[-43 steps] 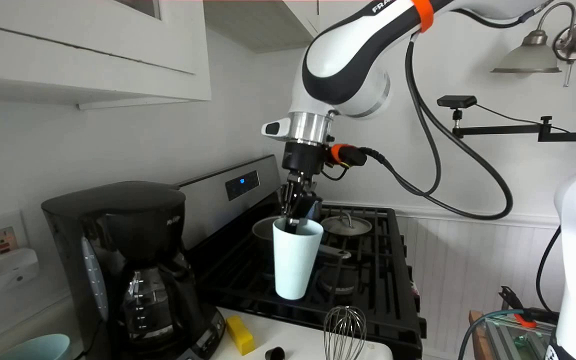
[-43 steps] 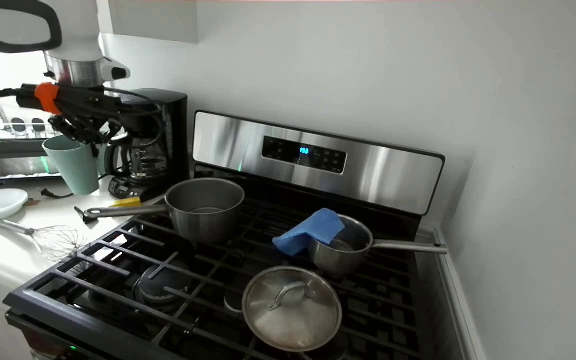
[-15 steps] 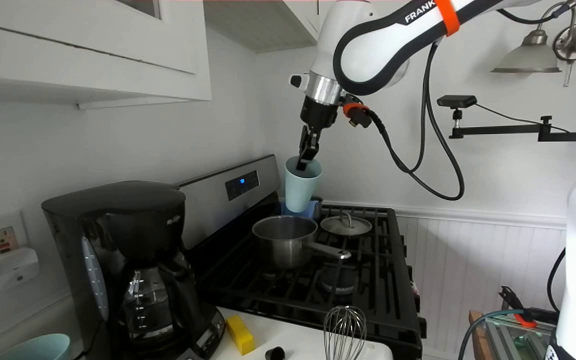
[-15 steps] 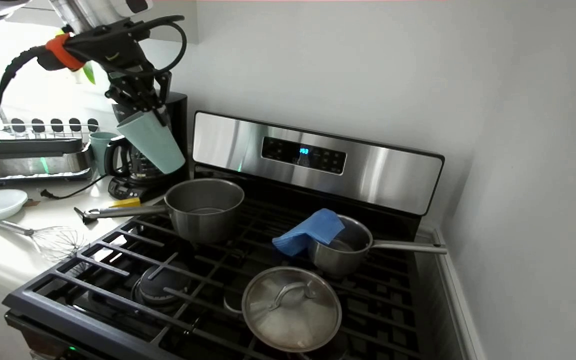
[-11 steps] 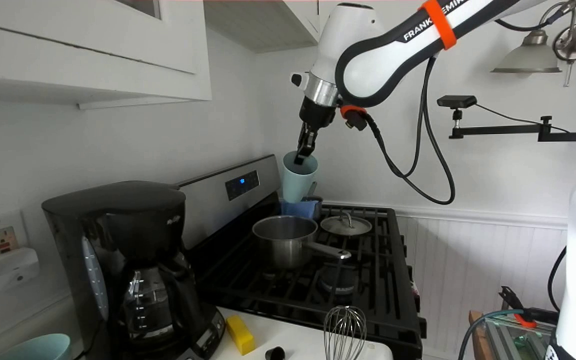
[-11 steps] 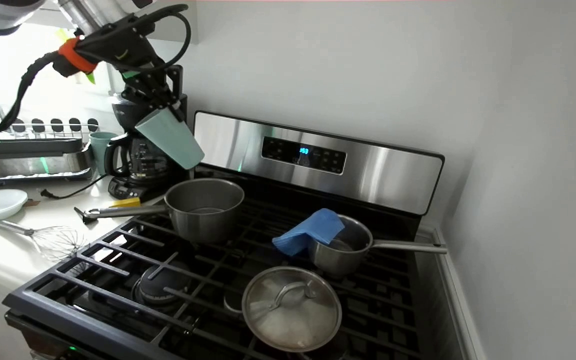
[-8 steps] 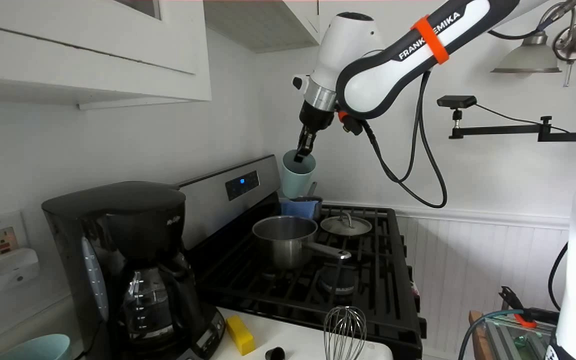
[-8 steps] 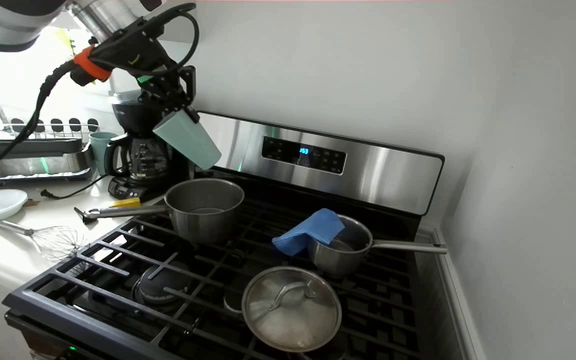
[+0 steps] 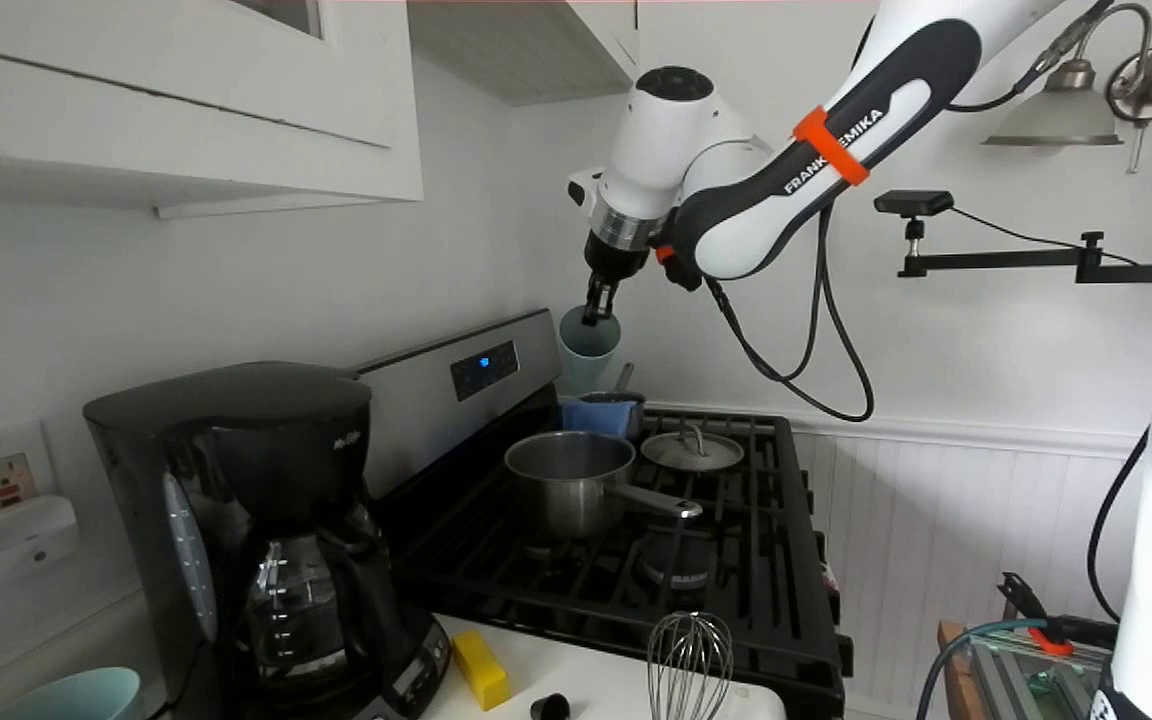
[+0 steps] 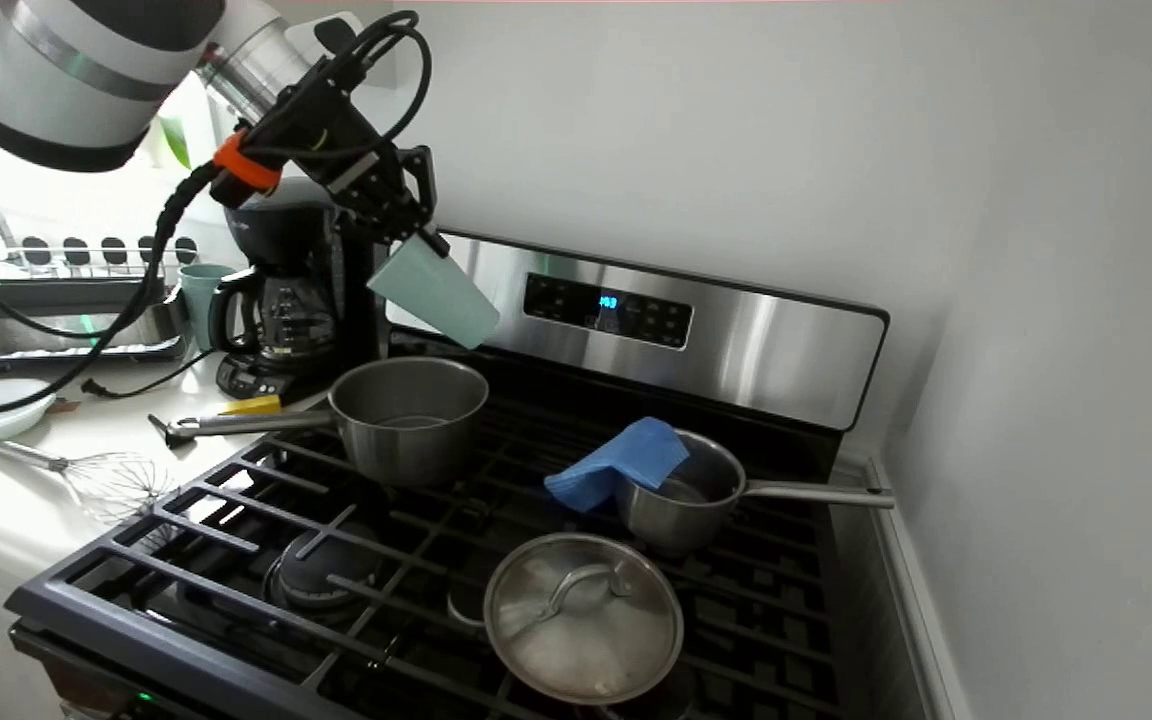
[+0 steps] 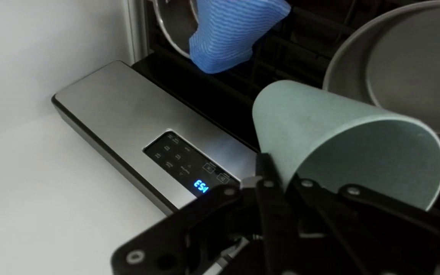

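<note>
the tumbler looks like smooth matt plastic. in an exterior view, the large saucepan at its six o'clock is satin metal; the pot lid, at five o'clock, shinier metal. the blue cloth looks ribbed. the stove backguard is brushed steel, the coffee maker glossy plastic, its carafe glass, the whisk bright wire, the tabletop smooth.

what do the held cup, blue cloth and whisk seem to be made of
Held cup: probably matte plastic, possibly ceramic; smooth, little shine. Blue cloth: likely thin fabric, matte; fine ribs, soft folds. Whisk: apparently shiny metal; thin wires catch light.
</note>
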`<state>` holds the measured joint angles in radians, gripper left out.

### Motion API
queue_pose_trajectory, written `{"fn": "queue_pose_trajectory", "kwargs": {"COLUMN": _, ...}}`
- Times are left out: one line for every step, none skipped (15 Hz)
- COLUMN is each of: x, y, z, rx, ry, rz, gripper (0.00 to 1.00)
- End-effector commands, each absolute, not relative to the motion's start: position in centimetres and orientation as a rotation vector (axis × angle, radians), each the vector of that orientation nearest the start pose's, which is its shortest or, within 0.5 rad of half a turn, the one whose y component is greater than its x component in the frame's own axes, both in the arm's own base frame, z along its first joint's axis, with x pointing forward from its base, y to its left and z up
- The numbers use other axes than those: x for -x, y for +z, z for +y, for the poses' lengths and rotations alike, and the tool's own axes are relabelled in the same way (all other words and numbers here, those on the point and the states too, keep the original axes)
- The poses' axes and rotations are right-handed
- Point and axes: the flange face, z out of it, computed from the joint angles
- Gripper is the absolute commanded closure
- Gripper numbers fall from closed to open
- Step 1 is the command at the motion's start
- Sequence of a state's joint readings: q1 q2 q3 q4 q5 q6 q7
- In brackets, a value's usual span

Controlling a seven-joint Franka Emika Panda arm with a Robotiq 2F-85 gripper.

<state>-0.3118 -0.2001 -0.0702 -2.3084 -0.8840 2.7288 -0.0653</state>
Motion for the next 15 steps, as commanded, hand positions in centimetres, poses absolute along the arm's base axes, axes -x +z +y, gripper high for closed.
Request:
{"fn": "queue_pose_trajectory", "kwargs": {"x": -50.6, "y": 48.2, "z": -16.2, "rx": -2.250, "ry": 0.559, "rz": 0.457, "gripper": 0.99}}
{"fn": "queue_pose_trajectory", "kwargs": {"x": -50.8, "y": 47.8, "z": -15.8, "rx": -2.230, "ry": 0.557, "rz": 0.456, "gripper": 0.99}}
{"fn": "queue_pose_trajectory", "kwargs": {"x": -51.1, "y": 47.4, "z": -15.5, "rx": -2.206, "ry": 0.563, "rz": 0.456, "gripper": 0.99}}
{"fn": "queue_pose_trajectory", "kwargs": {"x": -51.3, "y": 47.1, "z": -15.2, "rx": -2.182, "ry": 0.571, "rz": 0.456, "gripper": 0.99}}
{"fn": "queue_pose_trajectory", "kwargs": {"x": -51.5, "y": 46.8, "z": -14.9, "rx": -2.158, "ry": 0.581, "rz": 0.455, "gripper": 0.99}}
{"fn": "queue_pose_trajectory", "kwargs": {"x": -51.6, "y": 46.4, "z": -14.6, "rx": -2.135, "ry": 0.589, "rz": 0.455, "gripper": 0.99}}
{"fn": "queue_pose_trajectory", "kwargs": {"x": -51.7, "y": 46.1, "z": -14.3, "rx": -2.117, "ry": 0.592, "rz": 0.451, "gripper": 0.99}}
{"fn": "queue_pose_trajectory", "kwargs": {"x": -51.8, "y": 45.8, "z": -14.1, "rx": -2.094, "ry": 0.595, "rz": 0.449, "gripper": 0.99}}
{"fn": "queue_pose_trajectory", "kwargs": {"x": -51.9, "y": 45.5, "z": -14.0, "rx": -2.073, "ry": 0.595, "rz": 0.452, "gripper": 0.99}}
{"fn": "queue_pose_trajectory", "kwargs": {"x": -51.9, "y": 45.2, "z": -13.8, "rx": -2.051, "ry": 0.593, "rz": 0.458, "gripper": 0.99}}
{"fn": "queue_pose_trajectory", "kwargs": {"x": -52.0, "y": 45.0, "z": -13.7, "rx": -2.032, "ry": 0.591, "rz": 0.466, "gripper": 0.99}}
{"fn": "queue_pose_trajectory", "kwargs": {"x": -51.9, "y": 44.7, "z": -13.5, "rx": -2.013, "ry": 0.588, "rz": 0.474, "gripper": 0.99}}
{"fn": "queue_pose_trajectory", "kwargs": {"x": -51.9, "y": 44.5, "z": -13.3, "rx": -1.997, "ry": 0.585, "rz": 0.482, "gripper": 0.99}}
{"fn": "queue_pose_trajectory", "kwargs": {"x": -51.9, "y": 44.3, "z": -13.2, "rx": -1.978, "ry": 0.584, "rz": 0.495, "gripper": 0.99}}
{"fn": "queue_pose_trajectory", "kwargs": {"x": -51.9, "y": 44.2, "z": -13.0, "rx": -1.955, "ry": 0.585, "rz": 0.508, "gripper": 0.99}}
